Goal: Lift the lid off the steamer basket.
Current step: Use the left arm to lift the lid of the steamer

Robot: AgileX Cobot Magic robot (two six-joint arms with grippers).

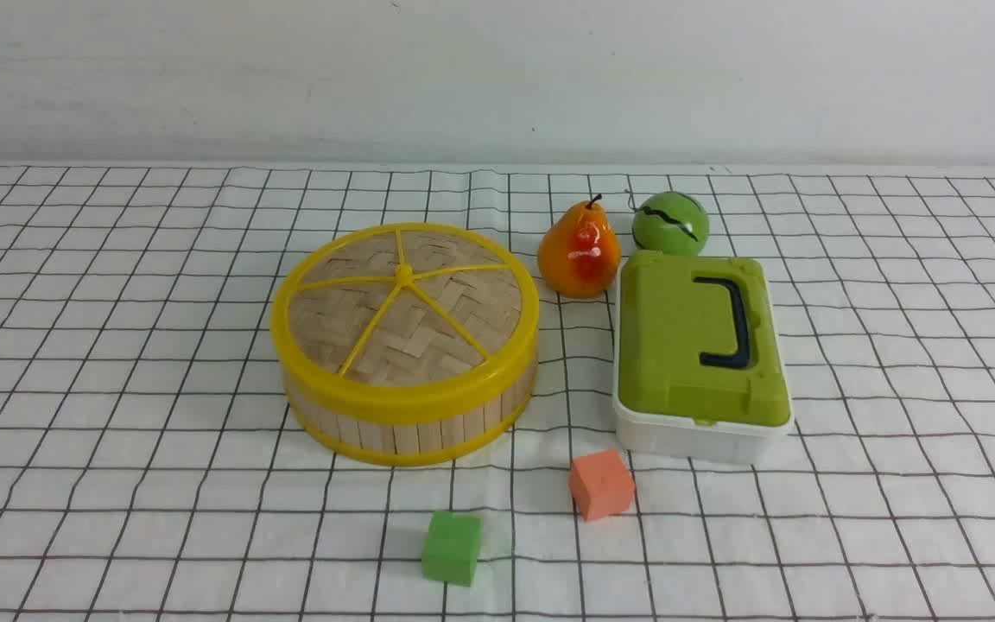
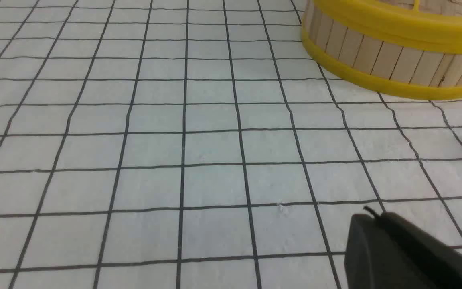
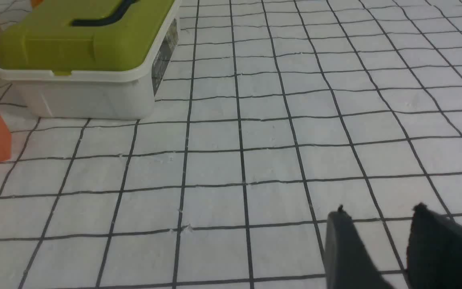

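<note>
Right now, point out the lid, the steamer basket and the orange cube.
lid (image 1: pixel 415 333): front view, on its woven bamboo panel between two yellow spokes.
steamer basket (image 1: pixel 411 434): front view, on its slatted near wall.
orange cube (image 1: pixel 601 484): front view, at its middle.

Left wrist view, lower right of the frame: left tool (image 2: pixel 375 218) reads as one matte black mass, plastic-looking, with flat faces and a rounded front corner. A faint seam runs down it just behind the tip. A thin hooked dark sliver sticks out at the top edge. The body widens toward the frame corner and is cropped there.

Right wrist view, lower right of the frame: right tool (image 3: pixel 379 212) shows two separate fingers (image 3: pixel 347 249), matte dark grey to black, with a clear gap between them. Each tapers to a small pointed nub. The nearer-corner finger looks bulkier. Surfaces are plain, slightly blurred and cropped by the frame edge.
</note>
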